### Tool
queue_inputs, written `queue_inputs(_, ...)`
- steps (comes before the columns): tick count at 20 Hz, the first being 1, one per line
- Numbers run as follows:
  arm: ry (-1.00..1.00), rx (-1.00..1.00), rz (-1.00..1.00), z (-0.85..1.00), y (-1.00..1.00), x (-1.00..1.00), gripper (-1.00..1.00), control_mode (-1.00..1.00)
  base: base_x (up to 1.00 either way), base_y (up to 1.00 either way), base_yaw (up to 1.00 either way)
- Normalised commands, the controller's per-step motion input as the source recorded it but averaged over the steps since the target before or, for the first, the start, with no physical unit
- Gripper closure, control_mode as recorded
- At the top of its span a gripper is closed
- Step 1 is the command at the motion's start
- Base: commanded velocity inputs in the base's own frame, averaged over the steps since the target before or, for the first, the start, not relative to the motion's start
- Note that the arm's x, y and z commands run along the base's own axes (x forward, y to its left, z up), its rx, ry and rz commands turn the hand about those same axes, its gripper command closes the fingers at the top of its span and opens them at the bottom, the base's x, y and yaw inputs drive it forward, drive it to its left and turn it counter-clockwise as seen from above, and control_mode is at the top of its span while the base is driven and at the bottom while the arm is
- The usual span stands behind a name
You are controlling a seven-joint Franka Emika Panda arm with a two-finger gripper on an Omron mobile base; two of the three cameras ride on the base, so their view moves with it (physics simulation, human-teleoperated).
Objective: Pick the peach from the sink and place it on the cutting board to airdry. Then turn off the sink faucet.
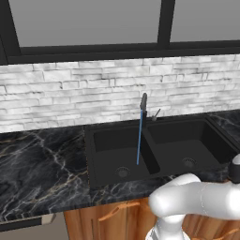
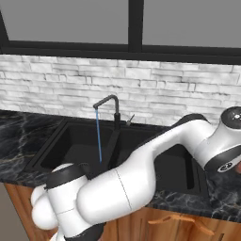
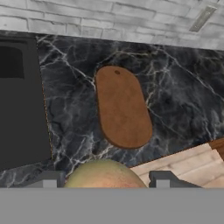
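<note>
Hand view: peach (image 3: pixel 103 174) sits pinched between the two dark grey finger tips of the gripper (image 3: pixel 105 180), one blocky tip on each side, both touching the fruit. Only the rounded top of the fruit shows here, pale yellow-green going tan-orange, matte skin. It hangs above the black marble counter (image 3: pixel 175 100), close to the counter's front edge.

Cutting board (image 3: pixel 123 106) lies flat on the counter, beyond the peach: elongated oval, smooth reddish-brown wood, small dark hole near its far end. Bare top. It is on the counter to the side of the sink (image 3: pixel 22 100), apart from it, with a strip of marble between.

Counter is glossy black stone with white and gold veins. Wood-grain cabinet front (image 3: pixel 192 164) in light brown below the counter edge. Wall behind is whitewashed rough brick, with a small grey outlet plate (image 3: pixel 202 19) on it.

Base views: sink (image 1: pixel 159 147) is a matte black rectangular double basin with a centre divider, a round drain in each basin, both basins bare. Sink faucet (image 2: pixel 110 108) is a slim dark gooseneck spout with a thin metal lever (image 2: pixel 130 119) at the base. Thin blue water stream (image 2: pixel 98 134) falls straight into the left basin, so water is on. White glossy arm (image 2: pixel 141 174) with dark joints reaches out to the right, past the sink.
</note>
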Motion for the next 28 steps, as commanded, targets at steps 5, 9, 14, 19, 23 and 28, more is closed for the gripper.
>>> queue_inputs(5, 0.04, 0.01, 0.06, -0.28, -0.29, 0.2, 1.0, -1.0, 0.0, 0.0, 0.0)
queue_inputs(9, 0.07, 0.0, 0.03, -0.21, -0.16, 0.25, 1.0, -1.0, 0.0, 0.0, 0.0)
queue_inputs(14, 0.09, 0.0, 0.0, -0.28, -0.09, 0.22, 1.0, -1.0, 0.0, 0.0, 0.0)
queue_inputs(19, 0.07, 0.01, 0.0, -0.33, -0.13, 0.2, 1.0, -1.0, 0.0, 0.0, 0.0)
queue_inputs(23, 0.01, 0.01, 0.03, -0.24, -0.21, 0.19, 1.0, -1.0, 0.0, 0.0, 0.0)
queue_inputs(28, 0.0, 0.05, 0.04, -0.16, -0.3, 0.19, 1.0, -1.0, 0.0, 0.0, 0.0)
